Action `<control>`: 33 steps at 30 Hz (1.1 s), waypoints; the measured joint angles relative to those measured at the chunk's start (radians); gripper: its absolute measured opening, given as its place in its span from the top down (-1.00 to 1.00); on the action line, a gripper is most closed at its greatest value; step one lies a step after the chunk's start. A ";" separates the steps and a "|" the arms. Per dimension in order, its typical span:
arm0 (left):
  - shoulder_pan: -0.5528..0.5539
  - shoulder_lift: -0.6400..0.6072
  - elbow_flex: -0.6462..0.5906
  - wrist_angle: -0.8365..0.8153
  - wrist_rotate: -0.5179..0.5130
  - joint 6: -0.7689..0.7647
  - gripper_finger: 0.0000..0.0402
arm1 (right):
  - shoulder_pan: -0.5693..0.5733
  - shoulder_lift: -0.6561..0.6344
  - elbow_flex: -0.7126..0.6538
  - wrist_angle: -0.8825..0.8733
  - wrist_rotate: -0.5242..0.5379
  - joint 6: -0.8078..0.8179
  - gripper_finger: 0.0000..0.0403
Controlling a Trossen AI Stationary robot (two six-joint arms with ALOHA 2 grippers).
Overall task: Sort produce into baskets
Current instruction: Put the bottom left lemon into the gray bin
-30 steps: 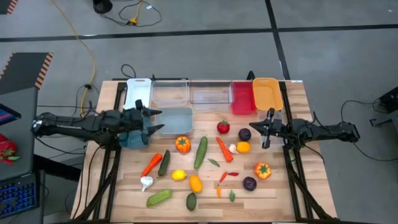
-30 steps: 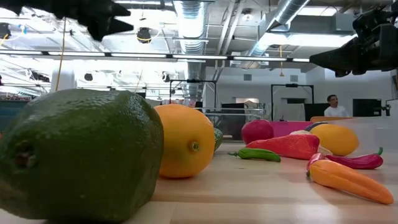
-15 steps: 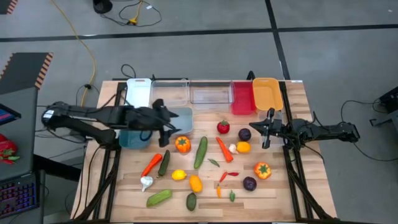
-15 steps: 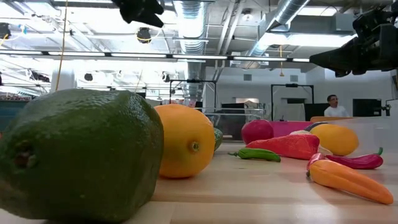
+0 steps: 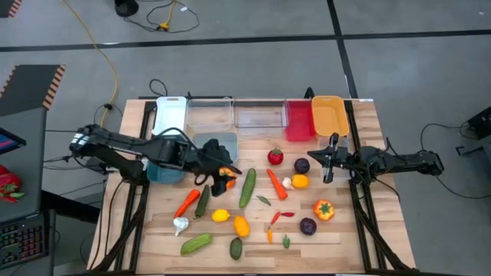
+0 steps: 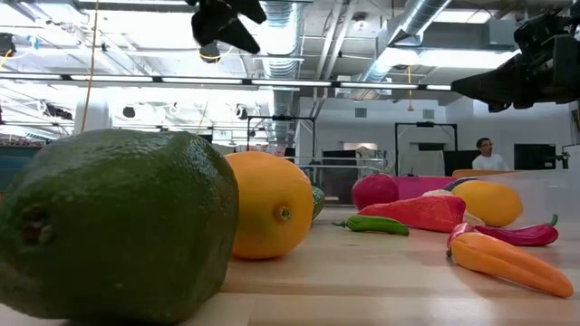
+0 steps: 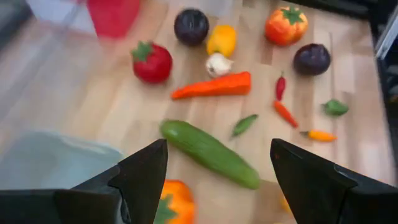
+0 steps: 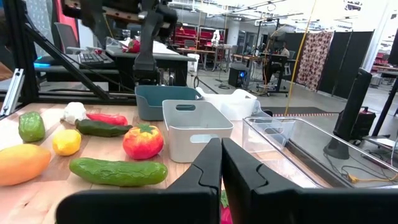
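Toy produce lies across the wooden table: an orange pepper (image 5: 226, 180), a long green cucumber (image 5: 248, 188), a carrot (image 5: 276, 184), a red pepper (image 5: 275, 156), purple balls (image 5: 302, 165), garlic (image 5: 288, 183) and a lemon (image 5: 221, 215). Baskets line the far edge: white (image 5: 171, 111), two clear (image 5: 209, 113), red (image 5: 299, 120) and orange (image 5: 330, 115). Teal (image 5: 159, 169) and grey-blue (image 5: 222, 144) baskets stand nearer. My left gripper (image 5: 222, 175) is open and empty, hanging high above the orange pepper (image 7: 171, 208), beside the cucumber (image 7: 208, 152). My right gripper (image 5: 331, 159) is shut and empty at the right, near the orange basket.
More produce lies toward the near edge: an avocado (image 6: 109, 226), an orange-yellow fruit (image 6: 267, 204), small chillies (image 5: 282, 216), a second orange pepper (image 5: 324, 209) and a green pepper (image 5: 196, 244). A person stands in the room far behind the table (image 6: 485, 154).
My left gripper has gone toward the table's right, from over the teal basket, past the grey-blue basket, to above the orange pepper. It has stayed open. No produce has moved.
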 joint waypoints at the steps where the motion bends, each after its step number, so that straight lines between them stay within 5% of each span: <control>1: -0.006 0.008 0.000 0.006 0.001 -0.029 -0.36 | 0.000 0.000 0.000 0.000 0.000 0.000 0.81; 8: -0.080 0.042 0.000 0.022 0.064 0.130 -0.42 | 0.000 0.000 0.000 0.000 0.000 0.000 0.81; 18: -0.199 0.054 0.001 -0.015 -0.035 0.061 -0.83 | 0.000 0.000 0.000 0.000 -0.002 0.000 0.81; 27: -0.251 0.109 0.002 -0.054 -0.059 -0.045 -0.86 | 0.000 0.000 0.000 0.002 -0.001 0.000 0.81; 33: -0.280 0.226 0.000 -0.109 0.012 -0.049 -0.86 | 0.000 0.000 0.000 0.000 0.000 0.000 0.81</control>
